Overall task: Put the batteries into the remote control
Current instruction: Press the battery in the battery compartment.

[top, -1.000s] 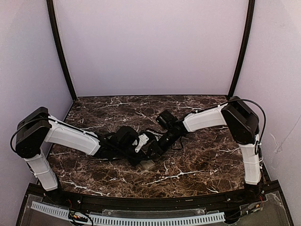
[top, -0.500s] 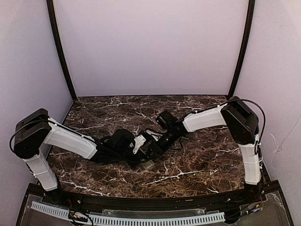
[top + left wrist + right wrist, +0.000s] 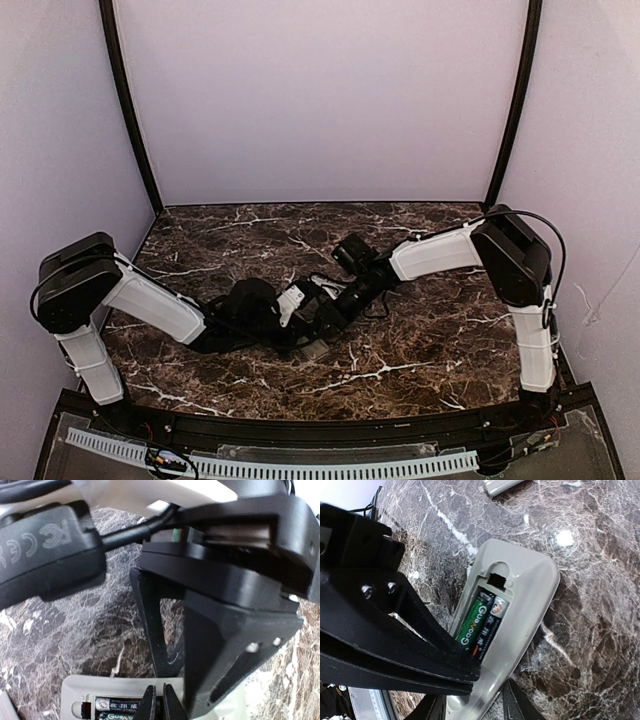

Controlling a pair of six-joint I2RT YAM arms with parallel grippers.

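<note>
The remote control (image 3: 532, 595) lies back up on the marble, its battery bay open. Two batteries (image 3: 482, 622), one green and one dark, lie side by side in the bay. My right gripper (image 3: 475, 711) has the remote's lower end between its open fingers. My left gripper (image 3: 160, 707) is shut, with its tips down on the batteries (image 3: 114, 708) in the bay of the remote (image 3: 115, 687). In the top view both grippers meet over the remote (image 3: 316, 349) at the table's middle, and it is mostly hidden under them.
A flat grey-white piece (image 3: 501, 485) lies on the marble beyond the remote. The right gripper's black body (image 3: 230, 605) fills most of the left wrist view. The left gripper's black fingers (image 3: 395, 645) cover the bay's lower half.
My left arm's wrist has shifted a little to the left and lower. The right arm and the remote have not moved.
</note>
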